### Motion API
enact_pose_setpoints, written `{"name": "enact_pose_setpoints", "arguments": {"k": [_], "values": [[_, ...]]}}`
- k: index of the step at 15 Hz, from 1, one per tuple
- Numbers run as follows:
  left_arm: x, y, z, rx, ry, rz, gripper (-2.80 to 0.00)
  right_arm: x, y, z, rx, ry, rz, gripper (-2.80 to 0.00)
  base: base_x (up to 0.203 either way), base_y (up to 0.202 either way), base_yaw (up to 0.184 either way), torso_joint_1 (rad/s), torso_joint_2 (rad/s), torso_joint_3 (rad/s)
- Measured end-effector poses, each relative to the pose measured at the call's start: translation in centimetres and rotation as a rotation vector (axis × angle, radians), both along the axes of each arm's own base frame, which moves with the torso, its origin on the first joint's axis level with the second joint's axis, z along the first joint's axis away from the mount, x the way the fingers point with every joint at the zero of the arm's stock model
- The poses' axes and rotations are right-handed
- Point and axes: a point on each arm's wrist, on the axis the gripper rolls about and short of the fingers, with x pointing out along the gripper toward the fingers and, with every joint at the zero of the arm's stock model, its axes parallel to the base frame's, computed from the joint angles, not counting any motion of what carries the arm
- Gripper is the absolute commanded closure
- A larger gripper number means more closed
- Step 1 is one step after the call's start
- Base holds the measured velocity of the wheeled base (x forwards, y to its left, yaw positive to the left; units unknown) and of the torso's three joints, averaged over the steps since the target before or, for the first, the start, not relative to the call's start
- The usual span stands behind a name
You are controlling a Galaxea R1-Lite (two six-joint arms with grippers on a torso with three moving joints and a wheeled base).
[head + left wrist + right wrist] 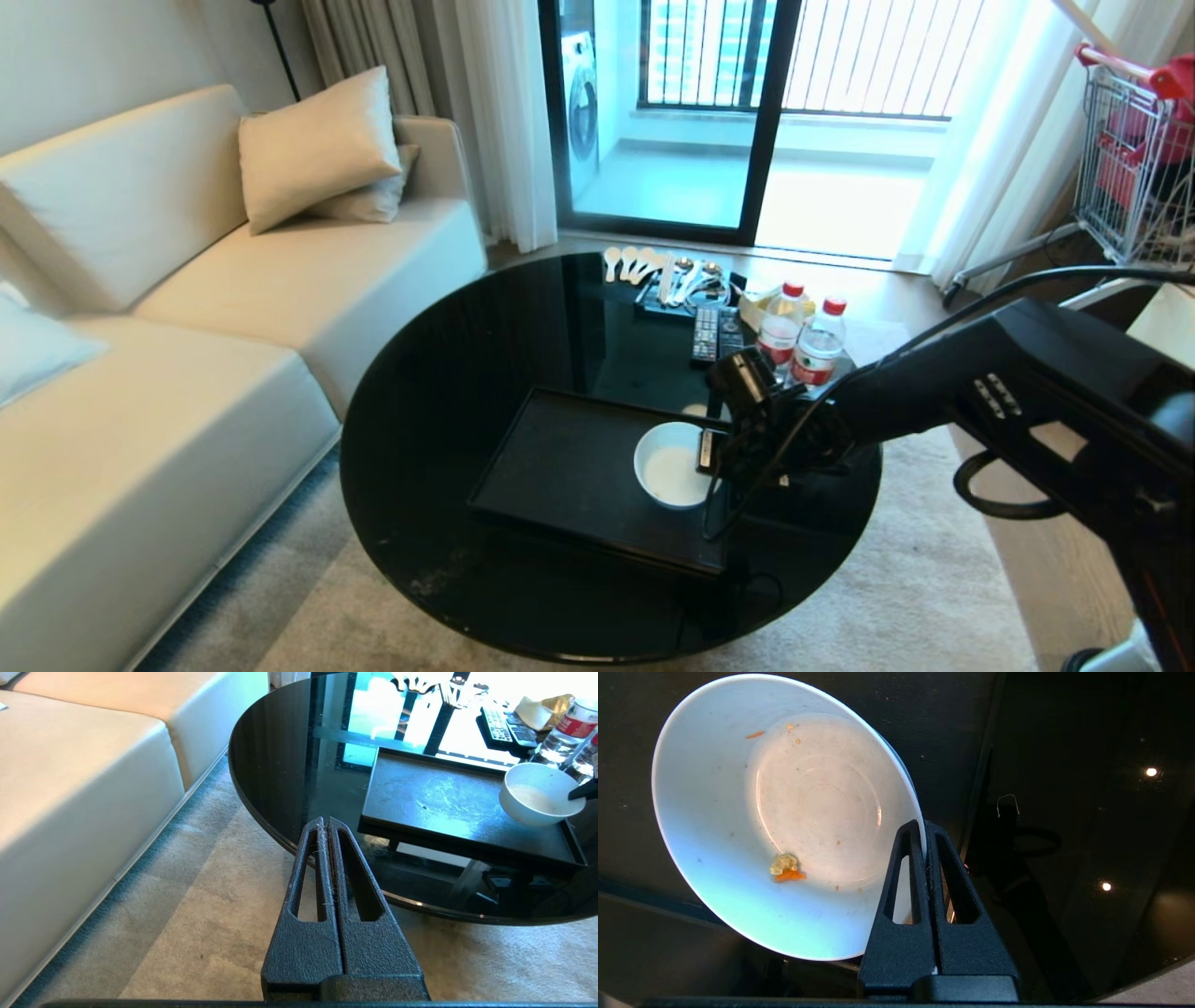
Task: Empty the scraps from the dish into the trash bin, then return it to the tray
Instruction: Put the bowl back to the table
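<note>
The left gripper (327, 823) is held level, its jaws pressed together on nothing, higher than the top of the round black glass table (448, 411) and back toward the robot. On that table the tray (560, 467) is laid, and the dish (670, 464) is found over the tray's right-hand part, near the right rim. The dish is gripped at its right-hand rim by the right gripper (707, 451), reached in from the robot's right; in the right wrist view the jaws are seen clamped on the thin wall (920, 835), one finger inside the bowl and one outside, so that the bowl lies wholly to one side of the jaws. The dish's mouth is turned upward, tipped slightly; being round, no long axis is offered. Whether its base rests on the tray or is held just above it cannot be told. Of the scraps (787, 870), only a small pale and orange bit is left low on the inner wall, with a few orange specks (755, 734) higher up. Farther back on the table, two remote controls (715, 334), two water bottles (801, 338) with red caps and a group of spoons (635, 264) are set.
</note>
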Motion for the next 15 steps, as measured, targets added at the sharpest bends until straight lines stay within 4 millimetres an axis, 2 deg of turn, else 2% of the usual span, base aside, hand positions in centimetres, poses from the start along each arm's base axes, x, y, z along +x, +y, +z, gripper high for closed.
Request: {"name": "enact_pose_setpoints", "arguments": {"k": [7, 15], "values": [[0.0, 0.0, 0.0, 0.000, 0.000, 0.000, 0.00, 1.5, 0.9, -1.6, 0.017, 0.002, -0.031, 0.00, 0.000, 0.000, 0.000, 0.000, 0.00, 0.000], [0.0, 0.0, 0.0, 0.000, 0.000, 0.000, 0.00, 2.4, 0.7, -2.8, 0.030, 0.014, -0.065, 0.00, 0.000, 0.000, 0.000, 0.000, 0.00, 0.000]]}}
